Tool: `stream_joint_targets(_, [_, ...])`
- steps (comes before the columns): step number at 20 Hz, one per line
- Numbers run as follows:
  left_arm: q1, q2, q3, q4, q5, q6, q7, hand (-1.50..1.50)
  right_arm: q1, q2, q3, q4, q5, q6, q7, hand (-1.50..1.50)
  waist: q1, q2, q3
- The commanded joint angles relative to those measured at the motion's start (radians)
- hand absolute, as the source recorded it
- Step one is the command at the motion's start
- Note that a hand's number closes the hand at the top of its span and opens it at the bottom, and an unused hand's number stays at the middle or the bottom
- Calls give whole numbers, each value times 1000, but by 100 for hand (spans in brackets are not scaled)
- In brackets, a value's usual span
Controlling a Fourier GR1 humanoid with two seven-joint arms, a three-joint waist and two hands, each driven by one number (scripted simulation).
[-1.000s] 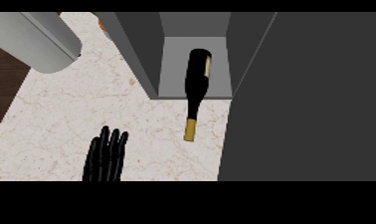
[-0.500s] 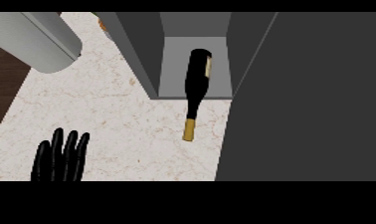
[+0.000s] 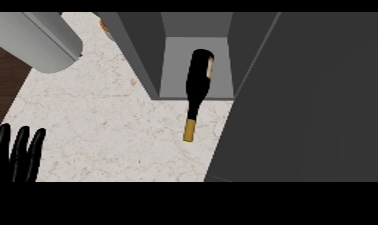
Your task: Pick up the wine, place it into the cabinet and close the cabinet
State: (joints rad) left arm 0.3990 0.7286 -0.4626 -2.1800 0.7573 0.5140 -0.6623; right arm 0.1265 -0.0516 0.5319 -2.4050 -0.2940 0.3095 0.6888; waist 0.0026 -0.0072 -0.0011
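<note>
A dark wine bottle [image 3: 198,84] with a pale label and a gold-capped neck lies on its side. Its body rests inside the grey cabinet [image 3: 140,54]; its neck sticks out over the marble counter [image 3: 111,119]. The cabinet's door [image 3: 310,99] stands open, filling the right of the head view. My left hand [image 3: 21,154] shows at the lower left edge, fingers straight and pointing up, well apart from the bottle and holding nothing. My right hand is out of sight.
A large grey cylinder [image 3: 40,39] lies at the upper left beside the cabinet. A small orange thing [image 3: 105,25] peeks out behind the cabinet's left wall. Dark floor [image 3: 11,84] shows past the counter's left edge.
My left hand has moved to the left, from near the counter's lower middle to the lower left corner. The bottle has not moved, but the door has swung slightly.
</note>
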Motion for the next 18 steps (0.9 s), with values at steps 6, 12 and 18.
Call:
stream_joint_targets(6, [64, 66, 166, 30, 89, -130, 15, -150, -39, 51, 345, -161, 214, -194, 86, 150, -11, -6, -2])
stream_joint_targets(12, [89, 110, 276, 60, 164, -255, 36, -150, -172, 50, 467, -43, 361, -397, 20, 150, 0, -4, -2])
stream_joint_targets(18, [57, 70, 279, 107, 165, -283, 38, -150, -305, 49, 488, 13, 429, -490, 11, 150, -1, 0, -3])
